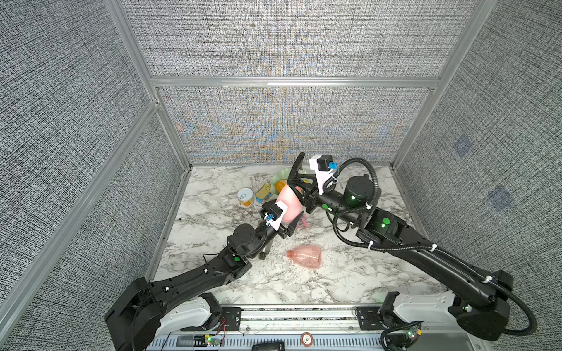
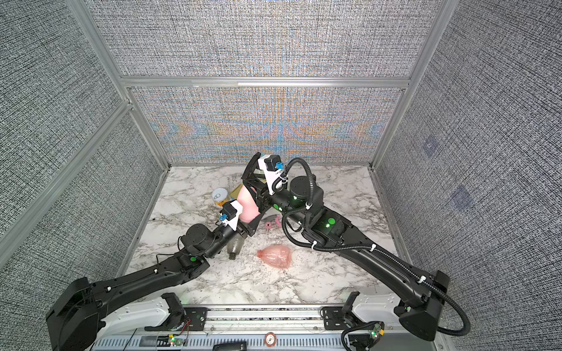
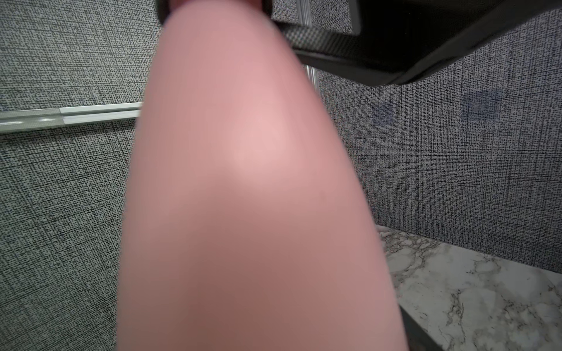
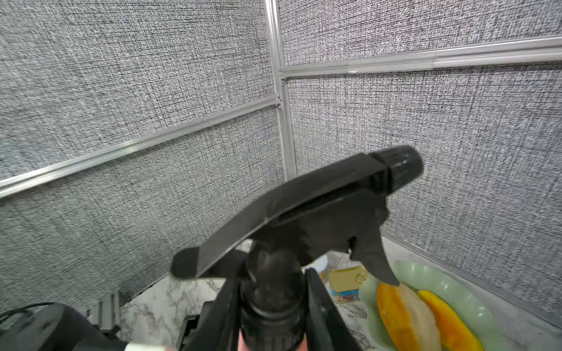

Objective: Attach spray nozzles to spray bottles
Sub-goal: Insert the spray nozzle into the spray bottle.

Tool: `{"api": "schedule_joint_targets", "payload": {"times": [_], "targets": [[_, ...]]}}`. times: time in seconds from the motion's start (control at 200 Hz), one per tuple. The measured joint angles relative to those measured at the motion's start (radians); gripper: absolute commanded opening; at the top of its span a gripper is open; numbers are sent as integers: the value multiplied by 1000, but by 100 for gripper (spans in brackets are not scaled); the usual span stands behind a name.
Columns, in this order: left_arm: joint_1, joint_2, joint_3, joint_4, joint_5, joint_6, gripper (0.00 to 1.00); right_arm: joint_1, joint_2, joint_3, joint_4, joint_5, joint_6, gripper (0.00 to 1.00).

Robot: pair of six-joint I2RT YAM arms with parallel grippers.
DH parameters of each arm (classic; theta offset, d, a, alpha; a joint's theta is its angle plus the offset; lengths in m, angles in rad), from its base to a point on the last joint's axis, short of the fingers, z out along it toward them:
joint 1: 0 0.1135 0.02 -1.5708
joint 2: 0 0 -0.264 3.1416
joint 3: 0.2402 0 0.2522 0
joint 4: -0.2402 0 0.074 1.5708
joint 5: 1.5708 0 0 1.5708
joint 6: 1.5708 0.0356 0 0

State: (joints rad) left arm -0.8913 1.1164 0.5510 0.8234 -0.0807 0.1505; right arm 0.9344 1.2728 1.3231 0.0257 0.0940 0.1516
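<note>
While right claw (image 4: 272,288) pinches it, black nozzle (image 4: 304,206) tops pink bottle (image 1: 289,202).

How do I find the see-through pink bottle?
Start at the marble table and look near its middle, toward the front. The clear pink bottle lies there on its side, untouched. You can see through it, unlike the solid pastel pink bottle held up behind it.

Nozzle (image 4: 304,206) sits atop the held bottle (image 1: 289,202) (a second bottle (image 1: 305,256) lies before it).
</note>
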Motion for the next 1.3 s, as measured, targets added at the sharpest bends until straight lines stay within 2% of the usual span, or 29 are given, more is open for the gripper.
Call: {"api": "schedule_joint_targets", "payload": {"times": [0.255,0.385,0.475,0.585,0.73,1.066,1.301], "targets": [[3,24,9,-17,-116,13,76,142,153,129,-50,433,-4,31],[3,31,7,-26,-147,25,76,180,212,192,-105,587,38,31],[2,31,4,-26,-151,34,77,199,230,227,-150,640,45,34],[1,26,-2,-8,-147,54,77,217,225,249,-183,656,46,39],[1,20,-8,48,-125,70,77,226,185,253,-231,596,52,43],[-1,13,-15,116,-95,70,77,242,151,270,-269,532,23,45],[4,0,-19,143,-97,57,77,270,143,291,-312,509,-2,55]]}}
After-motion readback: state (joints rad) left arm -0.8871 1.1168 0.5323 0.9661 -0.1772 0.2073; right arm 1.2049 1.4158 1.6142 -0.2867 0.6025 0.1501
